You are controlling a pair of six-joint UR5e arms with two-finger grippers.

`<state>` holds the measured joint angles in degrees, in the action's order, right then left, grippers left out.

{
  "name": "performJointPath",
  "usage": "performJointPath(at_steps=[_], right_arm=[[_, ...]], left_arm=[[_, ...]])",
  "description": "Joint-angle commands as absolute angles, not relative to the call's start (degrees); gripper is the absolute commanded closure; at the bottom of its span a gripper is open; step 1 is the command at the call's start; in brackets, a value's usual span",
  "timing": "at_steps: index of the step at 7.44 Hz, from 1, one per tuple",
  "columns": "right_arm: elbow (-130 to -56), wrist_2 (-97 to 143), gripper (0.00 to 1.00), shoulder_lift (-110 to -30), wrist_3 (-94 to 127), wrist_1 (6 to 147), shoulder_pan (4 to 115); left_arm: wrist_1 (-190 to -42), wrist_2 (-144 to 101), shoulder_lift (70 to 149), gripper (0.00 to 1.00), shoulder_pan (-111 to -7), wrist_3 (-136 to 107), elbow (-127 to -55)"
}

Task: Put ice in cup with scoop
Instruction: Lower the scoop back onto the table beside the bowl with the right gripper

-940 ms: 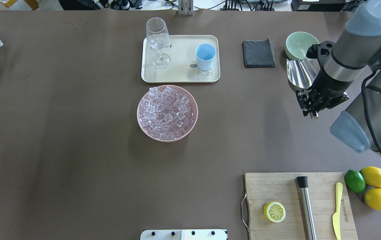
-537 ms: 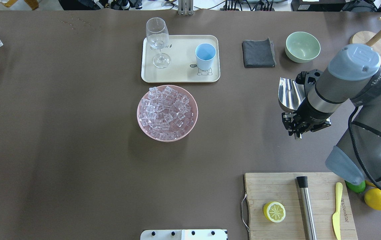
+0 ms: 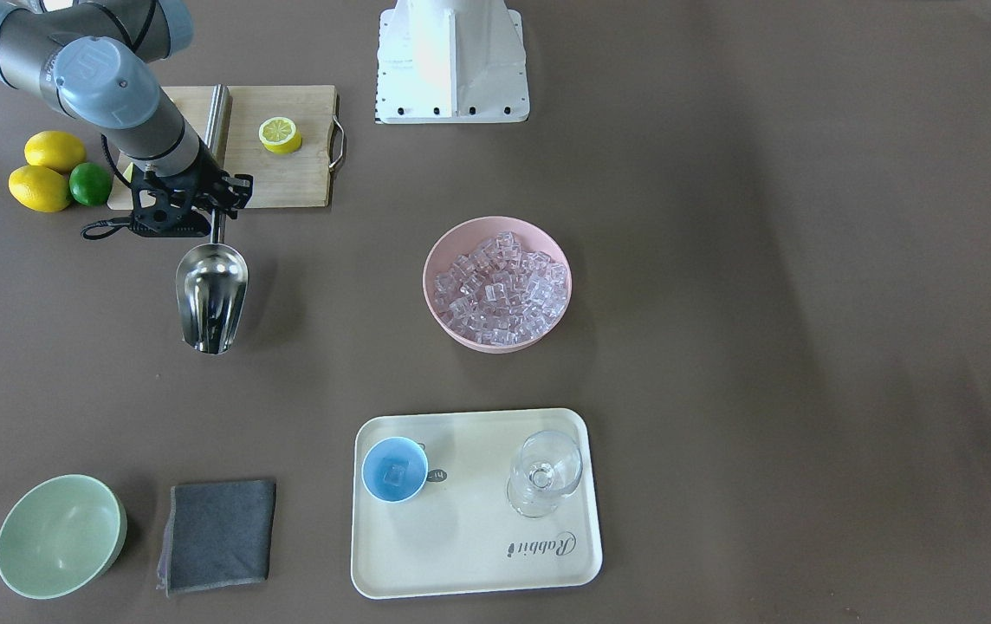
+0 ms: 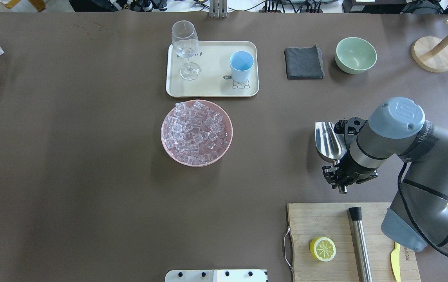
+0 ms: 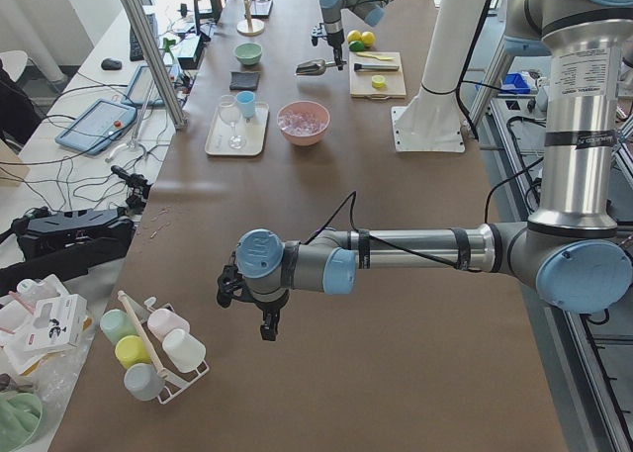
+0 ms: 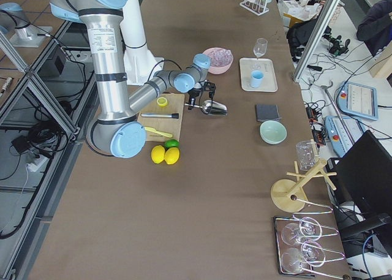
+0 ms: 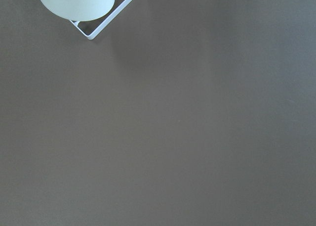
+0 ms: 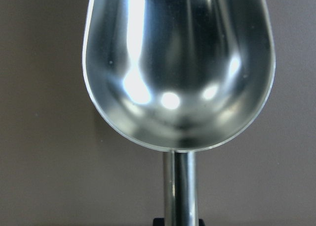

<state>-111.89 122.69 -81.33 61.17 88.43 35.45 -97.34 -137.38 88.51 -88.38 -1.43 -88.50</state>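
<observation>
My right gripper (image 4: 339, 178) is shut on the thin handle of the steel scoop (image 4: 327, 141), held just above the table right of the ice bowl. The trough is empty in the right wrist view (image 8: 177, 63) and points away from me. The ice (image 4: 194, 131) fills a pink bowl (image 4: 230, 135) mid-table. The light-blue cup (image 4: 241, 64) stands on the cream tray (image 4: 212, 88) beyond the bowl; from the front view the cup (image 3: 394, 469) seems to hold one cube. My left gripper (image 5: 267, 323) shows only in the exterior left view, far off by a cup rack; I cannot tell whether it is open or closed.
A stemmed glass (image 4: 185, 47) shares the tray. A grey cloth (image 4: 304, 62), a green bowl (image 4: 356, 55) and a wooden stand (image 4: 433, 58) sit at the far right. A cutting board (image 4: 326, 219) with a lemon half and a steel cylinder (image 4: 360, 243) lies just below the right gripper.
My right arm has carried the scoop from beside the green bowl back toward me and leftward, to just beyond the cutting board. Bowl, cup and tray have not moved.
</observation>
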Motion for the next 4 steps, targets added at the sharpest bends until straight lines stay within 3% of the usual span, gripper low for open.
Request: performJointPath(at_steps=[1, 4], right_arm=[[-111.18, 121.11, 1.0, -81.74, 61.52, 87.89, 34.01], [-110.4, 121.11, 1.0, -81.3, 61.52, 87.8, 34.01]], left_arm=[[-97.21, -137.29, 88.51, 0.02, -88.33, -1.49, -88.33], [-97.21, -137.29, 88.51, 0.02, -88.42, -1.49, -88.42]])
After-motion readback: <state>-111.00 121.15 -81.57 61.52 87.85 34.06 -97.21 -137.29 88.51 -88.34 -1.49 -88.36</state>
